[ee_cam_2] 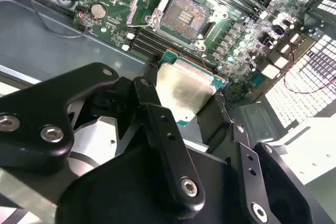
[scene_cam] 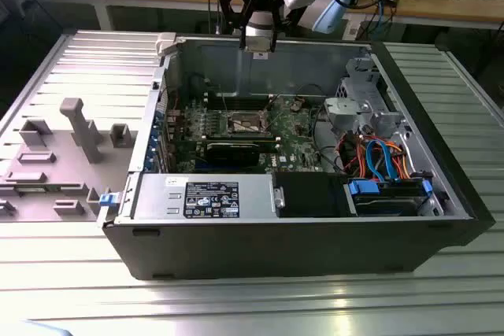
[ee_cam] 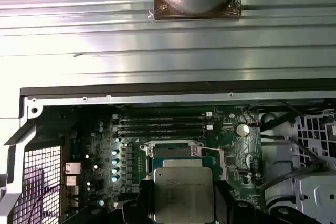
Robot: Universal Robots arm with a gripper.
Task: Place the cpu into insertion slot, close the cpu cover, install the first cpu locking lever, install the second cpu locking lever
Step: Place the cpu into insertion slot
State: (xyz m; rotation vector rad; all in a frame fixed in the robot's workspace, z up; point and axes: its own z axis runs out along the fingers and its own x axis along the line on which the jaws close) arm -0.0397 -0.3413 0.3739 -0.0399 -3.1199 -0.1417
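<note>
Currently, the gripper [ee_cam_2: 185, 97] is clamped on the cpu [ee_cam_2: 184, 85]. Its two black fingers [ee_cam_2: 148, 94] press the chip's opposite edges, and the silver-grey metal top faces both wrist views. In the exterior view the gripper [scene_cam: 258, 45] hangs above the far wall of the open computer case [scene_cam: 299, 234], well clear of the motherboard [scene_cam: 295, 127]. The insertion slot [ee_cam_2: 181, 17] is uncovered, with its gold-brown contact field exposed and nothing seated in it. The cpu cover [ee_cam_2: 137, 1] stands swung off to one side of the slot. Memory slots [ee_cam: 160, 124] run beside the socket. A grey fixture tray [scene_cam: 47, 171] lies outside the case on the exterior view's left.
</note>
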